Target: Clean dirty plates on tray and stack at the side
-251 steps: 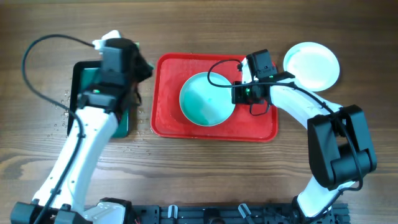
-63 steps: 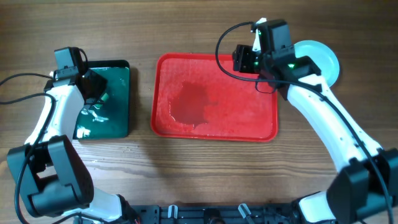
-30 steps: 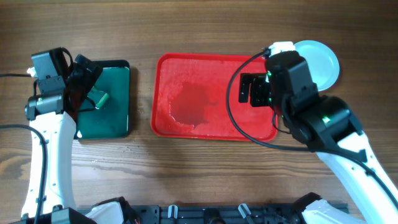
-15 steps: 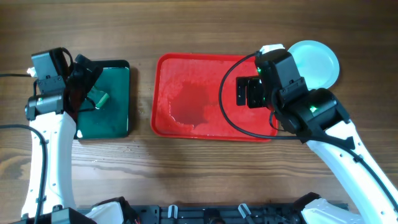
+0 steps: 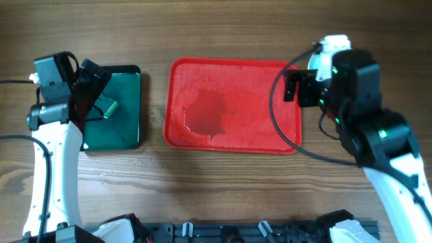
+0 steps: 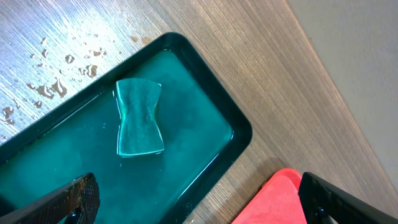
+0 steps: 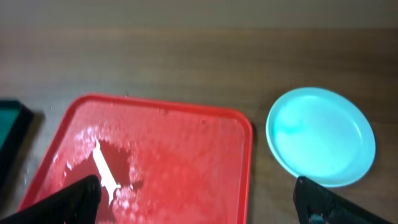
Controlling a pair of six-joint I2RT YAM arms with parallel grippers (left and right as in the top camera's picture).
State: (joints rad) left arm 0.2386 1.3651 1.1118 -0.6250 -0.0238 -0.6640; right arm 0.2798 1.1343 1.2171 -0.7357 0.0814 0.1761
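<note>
Looking down from overhead, I see the red tray (image 5: 233, 138) at the middle of the table (image 5: 216, 34), wet, with a darker patch toward its nine-o'clock half. The green tray (image 5: 127, 131) lies at nine o'clock from it, apart, with the sponge (image 6: 139, 117) flat inside and water drops (image 6: 53, 87) on the wood by its rim. My left gripper (image 6: 199, 202) hangs above that tray, jaws spread wide, released. My right gripper (image 7: 199, 199) hangs near the red tray's three-o'clock edge, jaws likewise released. On the right wrist camera a pale aqua plate (image 7: 320, 137) sits on the wood at three o'clock from the red tray, just beside its rim. Whether others lie beneath it I cannot tell.
</note>
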